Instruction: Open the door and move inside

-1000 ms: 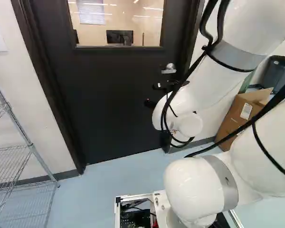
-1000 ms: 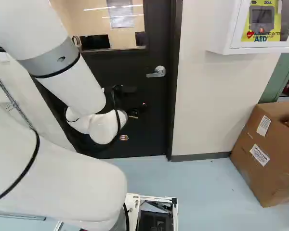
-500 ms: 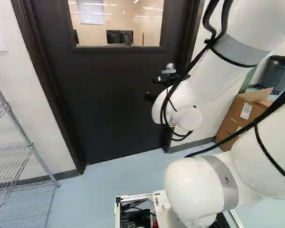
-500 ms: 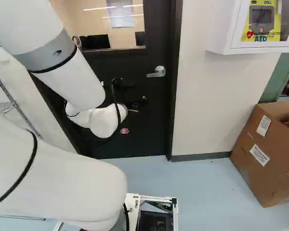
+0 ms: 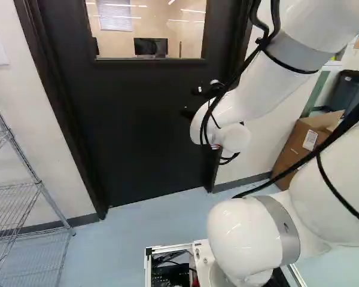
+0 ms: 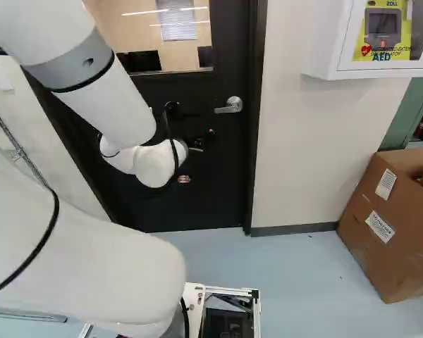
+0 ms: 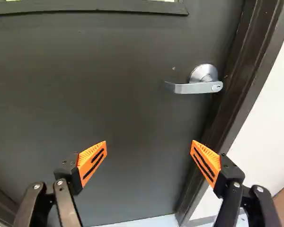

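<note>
1. Pale blue floor (image 6: pixel 289 260) ran up to the wall, and a wire shelf (image 5: pixel 24 200) stood at the left of the left base view. Not in anyone's way, as far as I could tell.
2. Next over was the dark door (image 5: pixel 143 137), shut, with the window (image 5: pixel 145 27) in its upper part. Nobody was moving inside until that opened, obviously.
3. Then the white arm (image 6: pixel 116 109), reaching out to the gripper (image 7: pixel 149 141). It was spread super wide with nothing in it, not even the lever.
4. Here's the bit that mattered: the lever (image 7: pixel 194 88) sat ahead of the gripper, higher up and over toward the door frame (image 7: pixel 227 111). So I'd say the next move called for up and to the right, then in.
5. Its long axis ran about level, free end pointing away from the frame. The gripper's opening ran roughly the same way, so imo it needed a roll to pinch the thing, or just a push down on the free end. Going in too far right risked bumping the frame.
6. Past that, a white cabinet (image 6: pixel 328 49) hung on the wall and a cardboard box (image 6: pixel 388 225) sat below, both well clear of the lever.
</note>
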`<state>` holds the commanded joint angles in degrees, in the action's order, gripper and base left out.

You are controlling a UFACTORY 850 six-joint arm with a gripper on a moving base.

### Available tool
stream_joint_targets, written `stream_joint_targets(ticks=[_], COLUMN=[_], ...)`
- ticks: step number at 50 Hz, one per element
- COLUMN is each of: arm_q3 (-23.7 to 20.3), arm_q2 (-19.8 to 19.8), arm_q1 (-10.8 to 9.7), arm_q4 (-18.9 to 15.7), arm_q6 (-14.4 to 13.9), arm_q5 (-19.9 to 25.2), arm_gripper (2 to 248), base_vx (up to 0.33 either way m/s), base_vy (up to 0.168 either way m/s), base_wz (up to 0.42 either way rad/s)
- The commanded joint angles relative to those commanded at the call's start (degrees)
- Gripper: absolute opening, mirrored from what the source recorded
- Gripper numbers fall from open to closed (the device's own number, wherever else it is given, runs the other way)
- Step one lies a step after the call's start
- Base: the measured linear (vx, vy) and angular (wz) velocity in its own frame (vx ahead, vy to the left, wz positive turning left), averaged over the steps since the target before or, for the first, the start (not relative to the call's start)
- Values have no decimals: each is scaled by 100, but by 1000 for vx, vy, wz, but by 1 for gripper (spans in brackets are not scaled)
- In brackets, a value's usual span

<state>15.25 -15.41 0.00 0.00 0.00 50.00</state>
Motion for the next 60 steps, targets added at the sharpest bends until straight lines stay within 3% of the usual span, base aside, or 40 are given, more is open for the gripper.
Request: stream_joint_targets(ticks=[60], arm_q3=[1259], arm_q2=[527], arm_q1=[0], arm_q4=[0], arm_q6=[0], arm_q5=[-26], arm_gripper=[247], base_vx=[0], base_vy=[0], base_wz=[0])
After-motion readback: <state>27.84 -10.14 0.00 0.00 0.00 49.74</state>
